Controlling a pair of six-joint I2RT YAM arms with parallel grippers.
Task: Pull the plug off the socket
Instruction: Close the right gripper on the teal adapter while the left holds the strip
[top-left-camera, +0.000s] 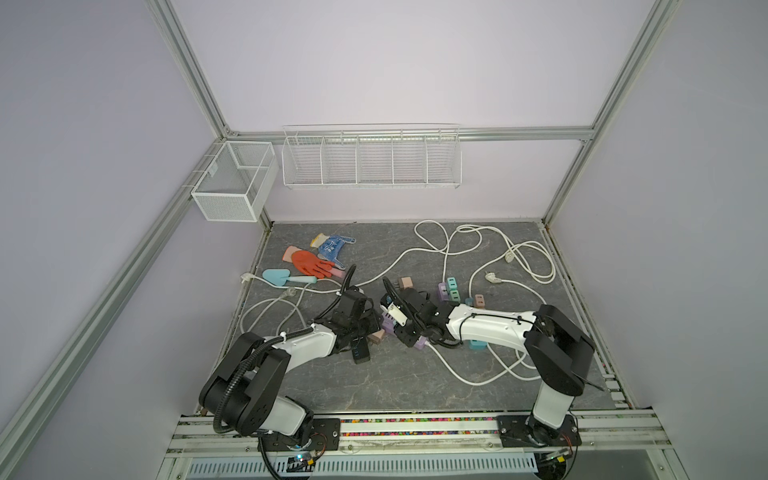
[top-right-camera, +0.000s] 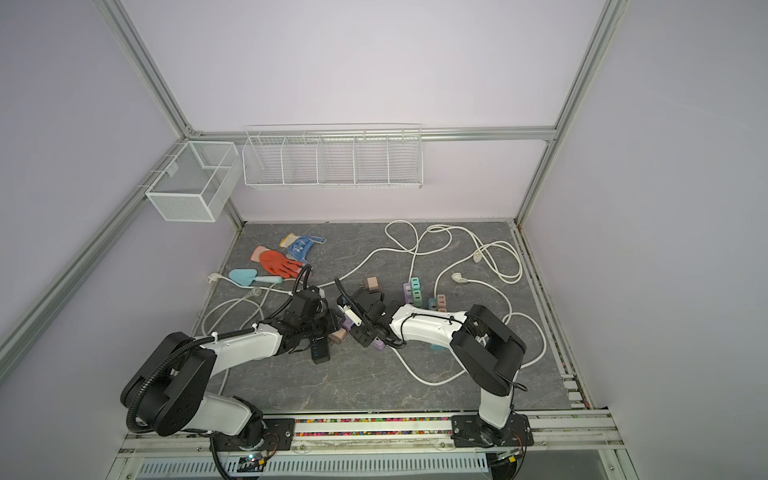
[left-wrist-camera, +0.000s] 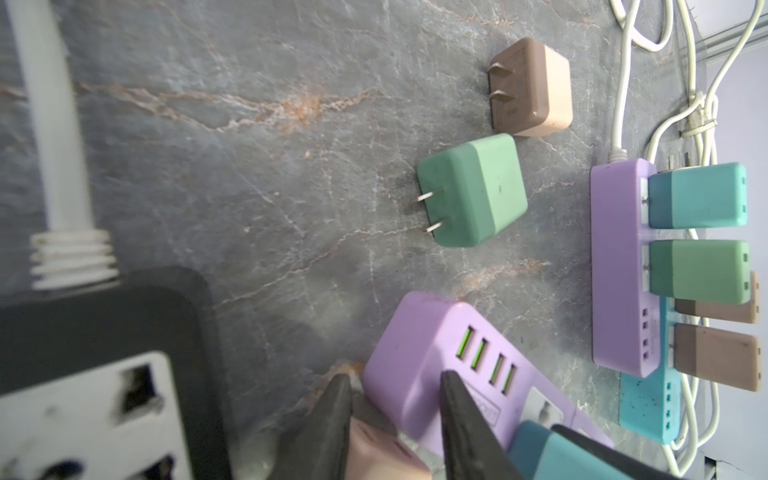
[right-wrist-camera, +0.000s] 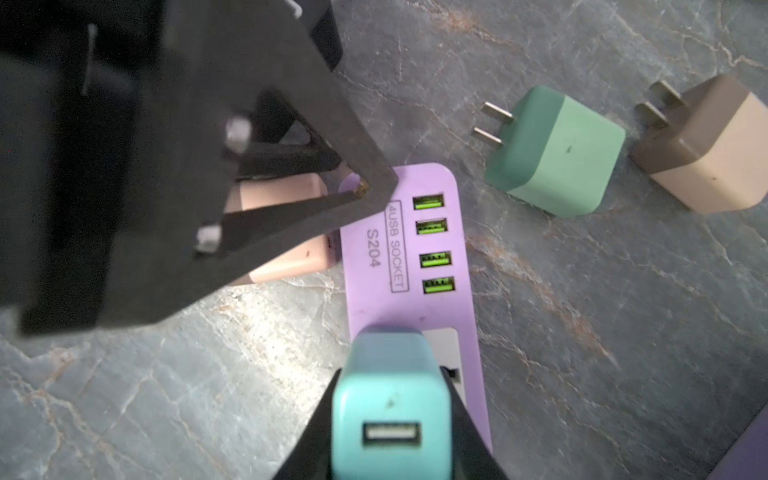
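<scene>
Grey marble tabletop (top-left-camera: 395, 386), centre: a purple plastic four-USB power strip (right-wrist-camera: 399, 266) lies between both arms. The right gripper (right-wrist-camera: 390, 457) clamps the teal cube plug (right-wrist-camera: 390, 386) seated in it. The left gripper (left-wrist-camera: 395, 399) is at the strip's USB end; a pale pink plug (right-wrist-camera: 286, 253) lies on the strip's left.

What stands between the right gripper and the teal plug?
Nothing visible: the right gripper clamps the teal plug, seated in the purple socket strip. The left gripper is at the strip's USB end; a pink plug lies at the strip's side.
</scene>
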